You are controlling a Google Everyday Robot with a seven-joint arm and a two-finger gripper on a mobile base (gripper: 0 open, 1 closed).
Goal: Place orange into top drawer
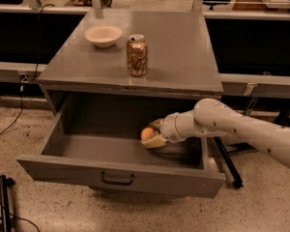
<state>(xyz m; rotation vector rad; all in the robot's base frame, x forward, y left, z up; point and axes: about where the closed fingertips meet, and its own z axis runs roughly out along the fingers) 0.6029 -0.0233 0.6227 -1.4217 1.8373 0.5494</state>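
The top drawer [121, 176] is pulled wide open, a grey metal tray with a dark curved handle at the middle of its front panel. My gripper [152, 135] reaches in from the right on a white arm and sits low inside the drawer, right of centre. It is letting go of the orange [147, 133], a small round orange fruit between the fingers just above the drawer floor. The far side of the orange is hidden by the fingers.
A gold-brown soda can [137, 55] and a white bowl [103, 35] stand on the grey cabinet top [183, 57]. Black table legs and cables lie on the speckled floor at the right and left.
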